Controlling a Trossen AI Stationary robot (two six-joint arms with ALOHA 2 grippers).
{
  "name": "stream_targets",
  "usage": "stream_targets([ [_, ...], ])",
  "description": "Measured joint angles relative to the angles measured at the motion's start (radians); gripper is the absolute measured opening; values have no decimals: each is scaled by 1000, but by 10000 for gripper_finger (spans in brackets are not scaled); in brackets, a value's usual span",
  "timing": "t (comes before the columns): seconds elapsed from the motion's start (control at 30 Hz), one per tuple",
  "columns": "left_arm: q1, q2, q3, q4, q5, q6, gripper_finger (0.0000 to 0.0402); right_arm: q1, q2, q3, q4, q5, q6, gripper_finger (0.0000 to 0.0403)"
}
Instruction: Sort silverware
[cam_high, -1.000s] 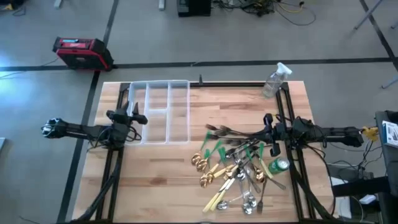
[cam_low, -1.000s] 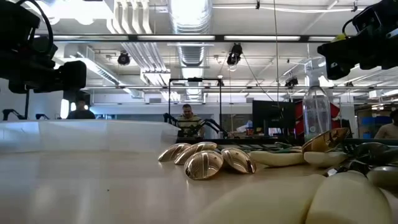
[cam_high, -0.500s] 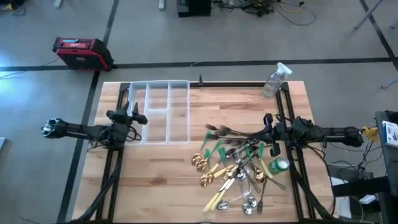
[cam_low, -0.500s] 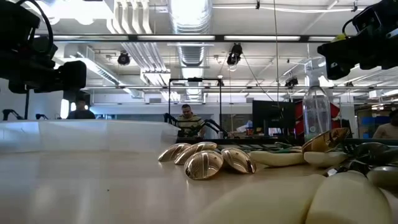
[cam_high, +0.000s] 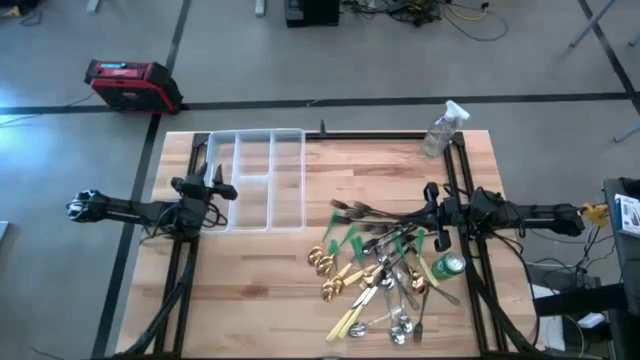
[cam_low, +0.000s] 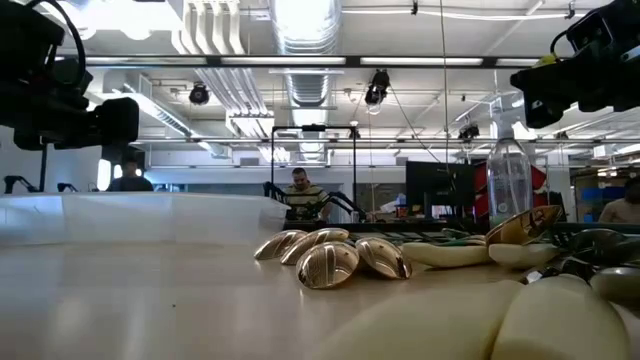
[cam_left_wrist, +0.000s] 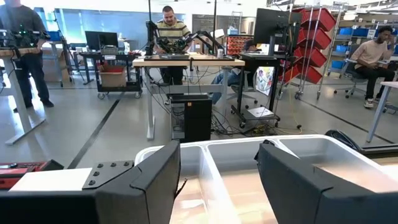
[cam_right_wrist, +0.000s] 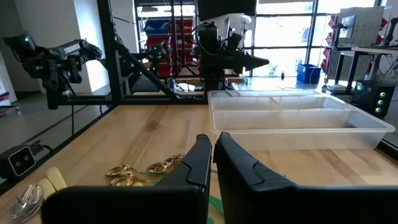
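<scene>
Your heap of mixed silverware (cam_high: 378, 270) lies just below the right gripper (cam_high: 430, 214), whose fingers are pinched together on nothing. The left gripper (cam_high: 213, 185) stands wide and empty at the clear plastic divided tray (cam_high: 256, 180), well apart from the pile, so the right arm is nearer

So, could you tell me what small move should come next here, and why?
Probably the right hand should open and lower onto the silverware heaped beneath it. It hangs shut over the pile with nothing in it, and the clear tray looks empty. The left hand waits open by the tray, far from the pile.
</scene>
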Motion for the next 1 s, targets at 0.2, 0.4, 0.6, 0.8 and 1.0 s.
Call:
stream_targets([
  [0.2,0,0,0,0,0,0,191,0,0,0,0,0,0,9],
  [0.4,0,0,0,0,0,0,183,0,0,0,0,0,0,9],
  [0.6,0,0,0,0,0,0,188,0,0,0,0,0,0,9],
  [0.8,0,0,0,0,0,0,195,0,0,0,0,0,0,9],
  [1.0,0,0,0,0,0,0,199,0,0,0,0,0,0,9],
])
